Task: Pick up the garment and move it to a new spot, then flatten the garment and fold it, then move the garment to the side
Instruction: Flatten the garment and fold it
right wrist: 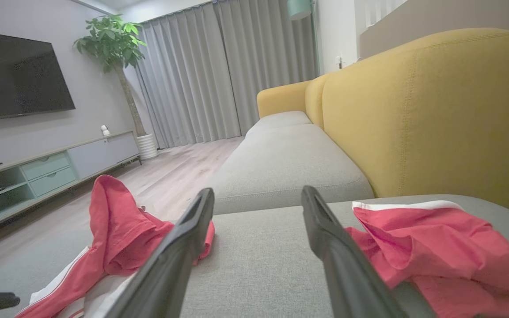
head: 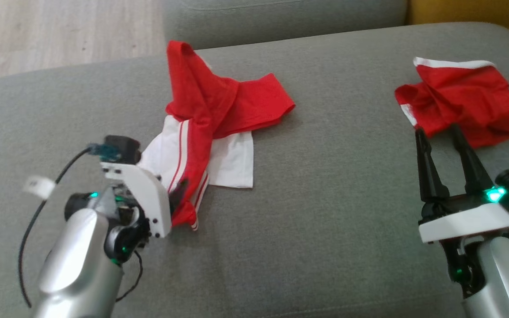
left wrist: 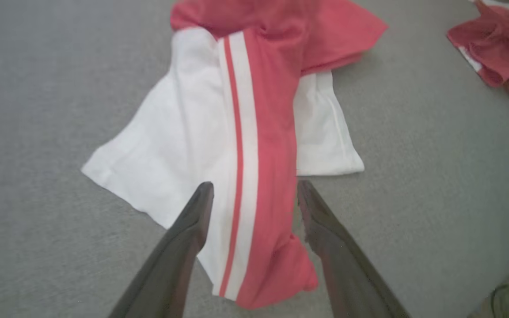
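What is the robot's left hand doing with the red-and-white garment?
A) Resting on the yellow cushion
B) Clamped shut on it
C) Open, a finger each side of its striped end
C: the left hand is open, its fingers straddling the striped end of the garment.

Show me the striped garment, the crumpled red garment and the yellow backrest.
striped garment point(head: 206, 128), head view, red middle fold
crumpled red garment point(head: 462, 99), head view, its middle
yellow backrest point(right wrist: 422, 115), right wrist view, front face
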Tool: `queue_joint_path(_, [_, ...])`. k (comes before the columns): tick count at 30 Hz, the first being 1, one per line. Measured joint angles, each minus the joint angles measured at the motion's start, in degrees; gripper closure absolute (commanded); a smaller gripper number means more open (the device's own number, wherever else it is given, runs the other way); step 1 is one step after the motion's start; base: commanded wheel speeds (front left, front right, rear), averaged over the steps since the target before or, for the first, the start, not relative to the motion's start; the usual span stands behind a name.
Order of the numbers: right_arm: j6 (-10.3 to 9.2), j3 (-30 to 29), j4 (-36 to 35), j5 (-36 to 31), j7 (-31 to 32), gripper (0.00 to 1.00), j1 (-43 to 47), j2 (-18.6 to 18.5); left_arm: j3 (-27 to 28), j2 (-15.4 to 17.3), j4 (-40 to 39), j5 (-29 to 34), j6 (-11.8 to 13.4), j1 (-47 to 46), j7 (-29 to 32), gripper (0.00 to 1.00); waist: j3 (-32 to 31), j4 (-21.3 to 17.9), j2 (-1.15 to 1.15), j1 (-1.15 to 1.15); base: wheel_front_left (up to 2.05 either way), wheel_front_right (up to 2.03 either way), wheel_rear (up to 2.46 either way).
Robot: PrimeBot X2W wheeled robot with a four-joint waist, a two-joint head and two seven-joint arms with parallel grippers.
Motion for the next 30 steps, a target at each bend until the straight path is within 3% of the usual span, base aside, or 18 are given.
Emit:
queue_joint_path(6, [0.00,-0.11,0.67,0.00,-0.26,0.00,-0.02,0.23,-3.26,0.52,4.66,-2.74,-0.82,-1.63,8.87,0.00,0.32,-2.11,0.00,0.00,0.00,0.00,0.00])
queue_joint_path(13, [0.00,0.01,1.04,0.09,-0.76,0.00,-0.11,0.32,-5.30,1.72,11.13,0.05,-0.22,-5.60,10.79,0.00,0.63,-3.57,0.00,0.00,0.00,0.00,0.00])
queue_joint_path(14, [0.00,0.01,1.16,0.09,-0.76,0.00,-0.10,0.33,-5.45,1.72,11.85,0.38,-0.23,-5.94,10.74,0.26,0.58,-3.68,0.00,0.00,0.00,0.00,0.00])
queue_joint_path(15, [0.00,-0.01,1.34,0.09,-0.76,0.00,-0.10,0.32,-5.60,1.72,12.48,0.56,-0.24,-6.34,10.37,0.77,0.49,-3.75,0.00,0.00,0.00,0.00,0.00])
queue_joint_path(16, [0.00,-0.01,1.44,0.09,-0.76,0.00,-0.11,0.33,-5.61,1.76,12.69,0.57,-0.24,-6.57,9.68,1.00,0.39,-3.79,0.00,0.00,0.00,0.00,0.00])
queue_joint_path(21, [0.00,-0.27,1.57,0.08,-0.77,0.00,-0.09,0.32,-4.98,2.45,13.43,-0.49,-0.73,-8.32,6.60,1.00,-0.01,-3.25,0.00,0.00,0.00,0.00,0.00])
queue_joint_path(30, [0.00,-0.26,1.34,0.08,-0.75,0.00,-0.12,0.31,0.01,7.50,16.68,-1.59,0.58,-14.70,2.98,1.00,1.51,-2.47,0.00,0.00,0.00,0.00,0.00])
